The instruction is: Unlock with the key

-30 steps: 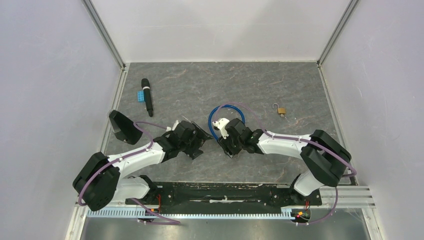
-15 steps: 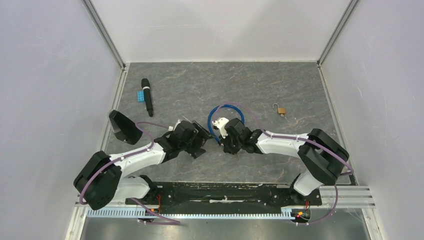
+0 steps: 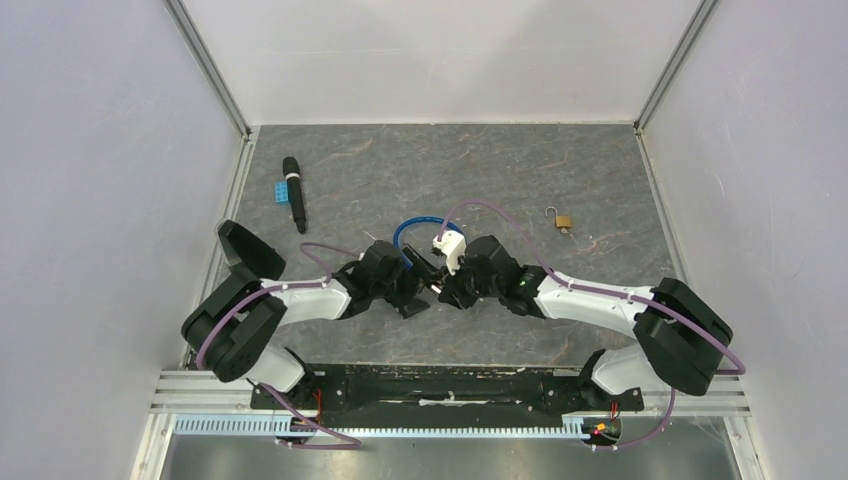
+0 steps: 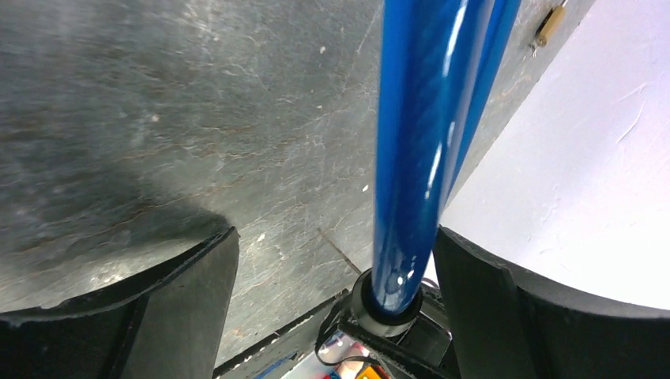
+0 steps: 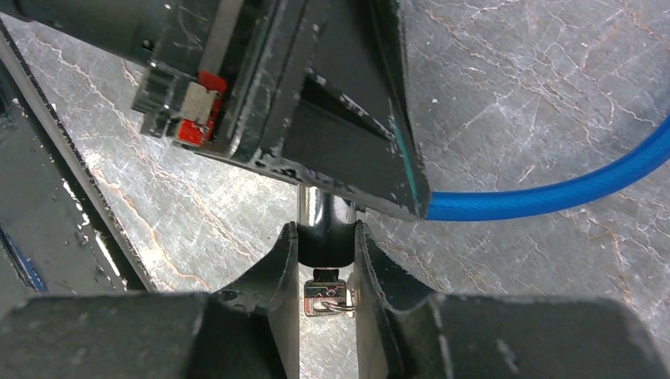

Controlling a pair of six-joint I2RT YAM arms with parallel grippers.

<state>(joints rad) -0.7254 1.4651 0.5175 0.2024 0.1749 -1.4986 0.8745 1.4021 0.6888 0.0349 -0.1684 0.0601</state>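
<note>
One key (image 5: 325,298) sits in the end of the lock cylinder held between fingers of the right gripper (image 5: 325,237).

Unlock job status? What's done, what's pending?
Done: the key is off the table, in the end of the lock cylinder held by the right end effector. In hand: the blue cable lock's metal barrel, with the key at its black end; the cable runs between the fingers of the left end effector. Left: turning the key and freeing the cable; no release visible yet.

Right gripper (image 5: 325,237) pinching cable lock's cylinder (key in its end)
</note>
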